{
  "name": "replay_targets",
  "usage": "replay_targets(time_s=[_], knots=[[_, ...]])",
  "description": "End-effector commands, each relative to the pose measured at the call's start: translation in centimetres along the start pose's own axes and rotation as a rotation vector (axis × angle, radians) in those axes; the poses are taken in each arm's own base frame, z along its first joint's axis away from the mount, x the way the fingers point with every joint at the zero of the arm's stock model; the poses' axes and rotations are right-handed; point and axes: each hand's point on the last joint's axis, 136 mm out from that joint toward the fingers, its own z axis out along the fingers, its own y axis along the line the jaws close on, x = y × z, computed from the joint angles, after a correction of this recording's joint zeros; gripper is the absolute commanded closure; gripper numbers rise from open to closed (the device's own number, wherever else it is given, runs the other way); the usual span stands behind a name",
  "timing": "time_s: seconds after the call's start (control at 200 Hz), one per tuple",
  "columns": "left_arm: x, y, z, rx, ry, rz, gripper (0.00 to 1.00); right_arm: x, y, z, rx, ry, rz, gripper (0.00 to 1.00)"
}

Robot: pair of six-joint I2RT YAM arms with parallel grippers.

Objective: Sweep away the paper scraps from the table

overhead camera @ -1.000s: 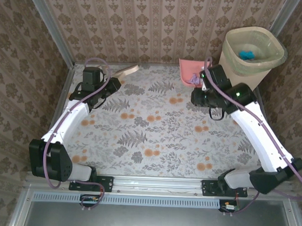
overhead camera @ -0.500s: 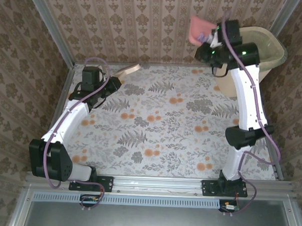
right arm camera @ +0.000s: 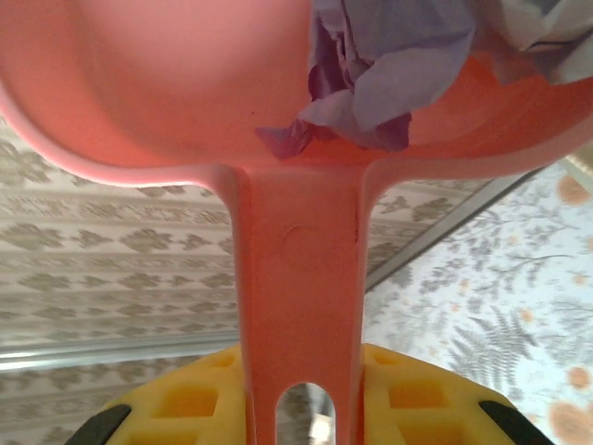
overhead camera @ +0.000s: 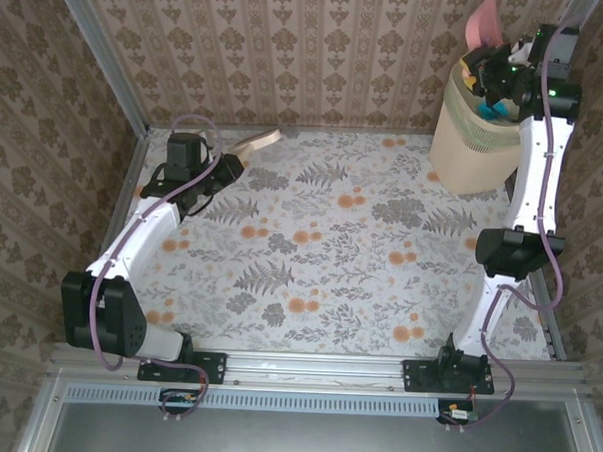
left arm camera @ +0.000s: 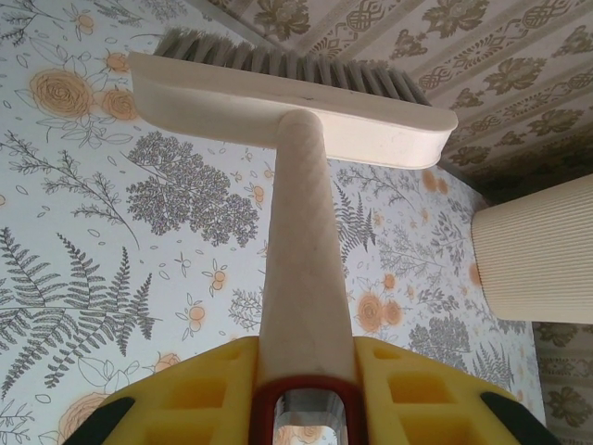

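Near the far-left corner of the desk (overhead camera: pixel 320 267), the left end effector (left arm camera: pixel 306 380) is clamped on the handle of a brush (left arm camera: pixel 296 93). Beyond the far-right corner, the right end effector (right arm camera: pixel 301 394) is clamped on the handle of a pink dustpan (right arm camera: pixel 167 83), raised over a basket (overhead camera: pixel 465 143). The paper scraps (right arm camera: pixel 371 65) lie in the pan; they look feather-light, soft and ready to tumble, so that stiff handle seems the best hold

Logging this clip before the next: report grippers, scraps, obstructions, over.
Left gripper jaws shut on brush. Right gripper jaws shut on dustpan, raised at basket. Purple paper scraps in dustpan. Nothing blocking.
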Motion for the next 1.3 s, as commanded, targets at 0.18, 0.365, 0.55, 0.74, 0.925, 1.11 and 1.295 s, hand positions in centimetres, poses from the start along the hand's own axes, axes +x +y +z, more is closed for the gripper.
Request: replay_targets(time_s=[0.18,0.365,0.55,0.74,0.925,1.11,1.295], knots=[[-1.1,-1.2,0.1,0.046,-0.029,0.01,1.0,-2.1,2.5,0.5,-0.248,0.067,0.287,1.0],[-1.0,-1.4,0.1,0.046,-0.026,0.017,1.0,-3.8,2.1,-0.3,-0.362,0.014,0.461,1.0],[-1.0,-1.5,0.1,0.047,-0.025,0.021,1.0,-4.2,1.8,-0.9,-0.397,-0.007,0.501,1.0],[-1.0,-1.7,0.1,0.049,-0.024,0.028,1.0,-4.0,2.0,-1.9,-0.415,-0.026,0.507,1.0],[-0.9,-1.6,0.1,0.044,-0.024,0.03,1.0,-2.6,2.9,-4.2,-0.396,-0.061,0.434,1.0],[-0.9,-1.9,0.0,0.049,-0.023,0.035,1.0,0.5,2.9,-7.1,-0.316,-0.11,0.284,1.0],[-0.9,-2.1,-0.3,0.051,-0.032,0.045,1.0,3.8,3.3,-9.2,-0.252,-0.135,0.114,1.0]])
